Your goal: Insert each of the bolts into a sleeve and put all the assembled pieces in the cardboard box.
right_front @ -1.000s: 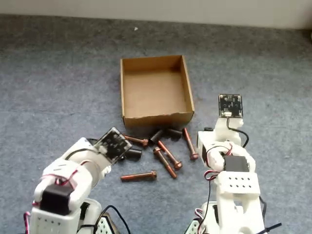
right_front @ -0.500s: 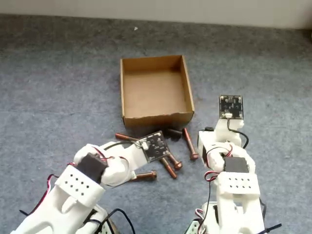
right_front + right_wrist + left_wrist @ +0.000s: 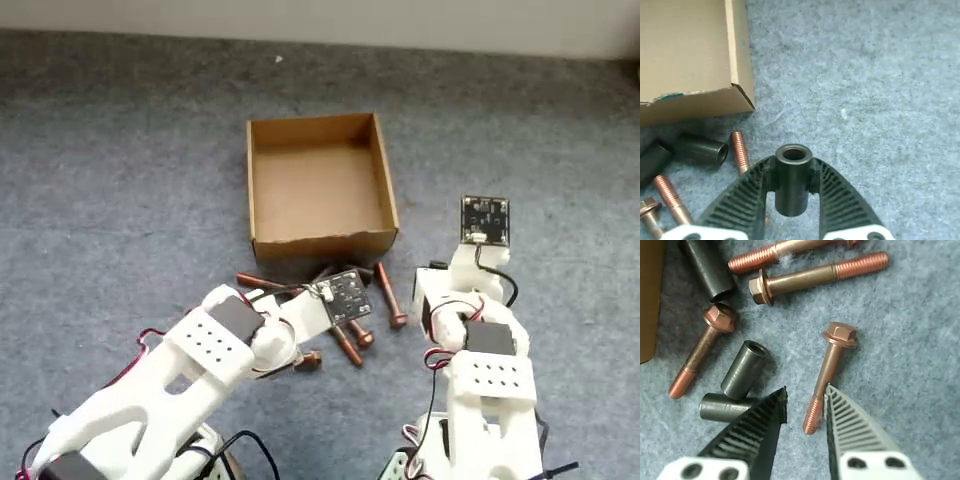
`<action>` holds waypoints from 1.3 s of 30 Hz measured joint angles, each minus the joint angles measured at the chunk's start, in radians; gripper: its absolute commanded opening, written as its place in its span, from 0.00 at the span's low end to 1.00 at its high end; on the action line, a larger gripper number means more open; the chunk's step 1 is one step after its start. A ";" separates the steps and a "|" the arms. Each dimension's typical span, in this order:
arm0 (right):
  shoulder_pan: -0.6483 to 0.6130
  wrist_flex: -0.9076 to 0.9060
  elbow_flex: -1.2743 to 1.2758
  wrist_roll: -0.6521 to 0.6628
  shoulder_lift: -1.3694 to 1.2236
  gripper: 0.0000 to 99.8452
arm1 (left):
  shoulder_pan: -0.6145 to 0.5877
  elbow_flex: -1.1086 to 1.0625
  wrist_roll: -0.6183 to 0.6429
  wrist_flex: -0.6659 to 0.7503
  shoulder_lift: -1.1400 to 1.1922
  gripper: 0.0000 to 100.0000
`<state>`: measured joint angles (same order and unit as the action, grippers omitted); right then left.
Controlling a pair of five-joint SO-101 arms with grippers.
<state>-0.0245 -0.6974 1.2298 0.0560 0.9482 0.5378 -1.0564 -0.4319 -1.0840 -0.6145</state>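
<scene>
progress looks early: the cardboard box (image 3: 325, 244) holds nothing, and no bolt sits in a sleeve yet. the right hand (image 3: 791, 170), to the right of the pile, pinches one dark sleeve (image 3: 791, 189) between its fingers, the open end clear of them and free to take a bolt. the left hand (image 3: 805, 391) hangs spread over the pile just near of the box, its tips on either side of the threaded end of a copper bolt (image 3: 829, 367) that lies flat on the grey table (image 3: 120, 200). other bolts (image 3: 805, 279) and loose sleeves (image 3: 742, 369) lie scattered close by. by my reckoning every insertion and every trip to the box remains to be done.
</scene>
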 measured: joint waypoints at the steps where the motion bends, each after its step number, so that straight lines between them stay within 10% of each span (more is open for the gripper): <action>1: 0.000 0.000 0.000 0.000 0.000 0.00 | 0.000 0.000 0.000 0.015 0.017 0.15; 17: 0.003 0.000 0.000 0.000 0.000 0.00 | 0.000 0.023 0.081 0.229 0.265 0.15; 39: 0.003 0.000 0.000 0.000 0.000 0.00 | 0.101 -0.018 0.129 0.002 -0.034 0.15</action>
<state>-0.0215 -0.6974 1.2298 0.0560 0.9482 0.6391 -1.0748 -0.3030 -1.0825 -0.6483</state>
